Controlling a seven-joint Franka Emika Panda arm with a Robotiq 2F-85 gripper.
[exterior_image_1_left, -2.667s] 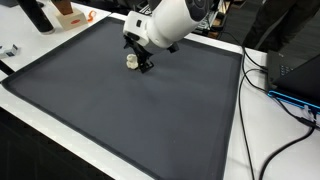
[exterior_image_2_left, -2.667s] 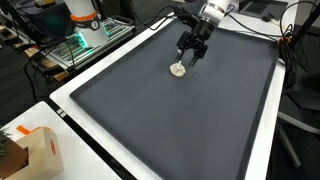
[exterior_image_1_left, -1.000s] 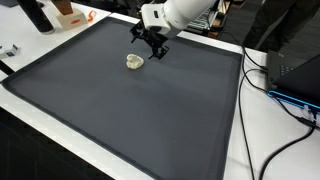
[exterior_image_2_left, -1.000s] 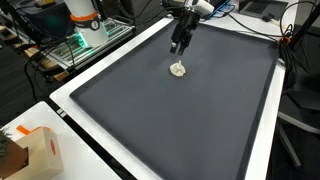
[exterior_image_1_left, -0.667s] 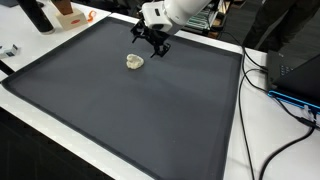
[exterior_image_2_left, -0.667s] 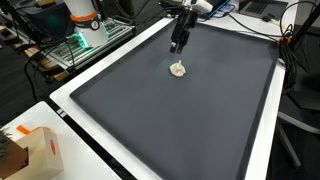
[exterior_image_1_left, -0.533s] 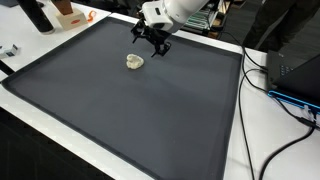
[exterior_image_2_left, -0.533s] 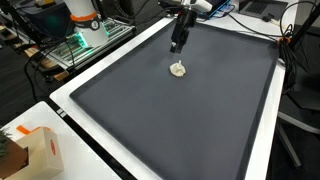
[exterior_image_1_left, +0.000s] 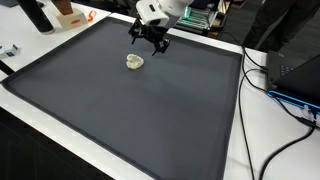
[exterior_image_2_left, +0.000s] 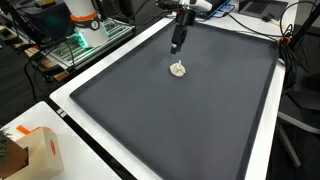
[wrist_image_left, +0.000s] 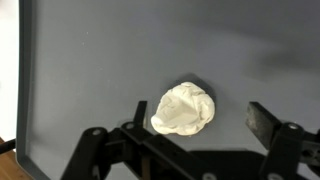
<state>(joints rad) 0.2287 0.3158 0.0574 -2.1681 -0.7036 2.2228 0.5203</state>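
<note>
white lump (wrist_image_left: 184, 110) below open tool (exterior_image_1_left: 149, 39)

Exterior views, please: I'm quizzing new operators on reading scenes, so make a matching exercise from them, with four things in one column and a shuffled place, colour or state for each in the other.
Things
1. hand
2. crumpled lump
3. mat
4. box

Descriptions
a. dark grey, covers most of the table
b. whitish, lying on the mat
c. open, raised above the mat, holding nothing
d. orange and white, off the mat near a table corner

Pairs: 1-c, 2-b, 3-a, 4-d
</note>
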